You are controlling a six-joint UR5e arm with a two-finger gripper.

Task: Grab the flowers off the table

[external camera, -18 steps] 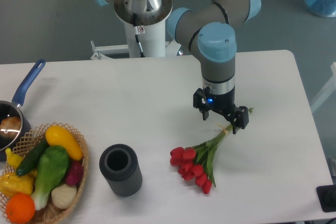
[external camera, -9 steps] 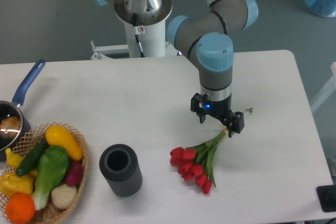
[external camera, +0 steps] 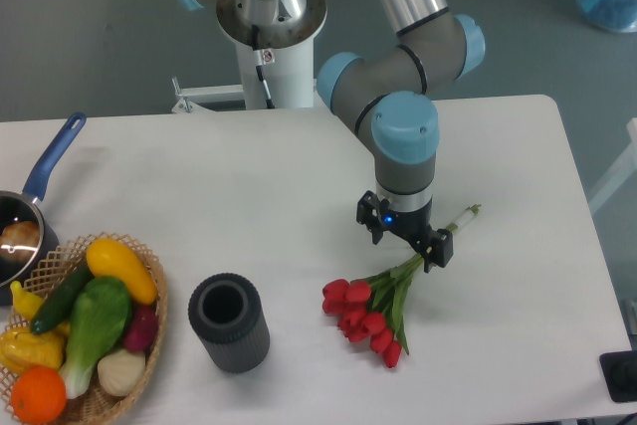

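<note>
The flowers point(external camera: 373, 311) lay flat on the white surface point(external camera: 249, 196), toward its right half, with the red buds bunched nearest the front edge and the green stems running up and to the right to a pale cut end. The gripper point(external camera: 405, 243) hung low over the stems, pointing straight down, its dark fingers point(external camera: 435, 250) spread apart with one on each side of the stem bundle near where the leaves narrowed; whether the tips touched the surface or the stems could not be told. A small blue light showed on the gripper body. Left of the buds, apart from them, a dark ribbed cylinder point(external camera: 229, 322) stood upright with its hollow top open. At the front left corner a wicker basket point(external camera: 149, 286) held colourful vegetables, and just behind it a dark pan point(external camera: 20, 236) with a blue handle sat at the left edge of the surface.
</note>
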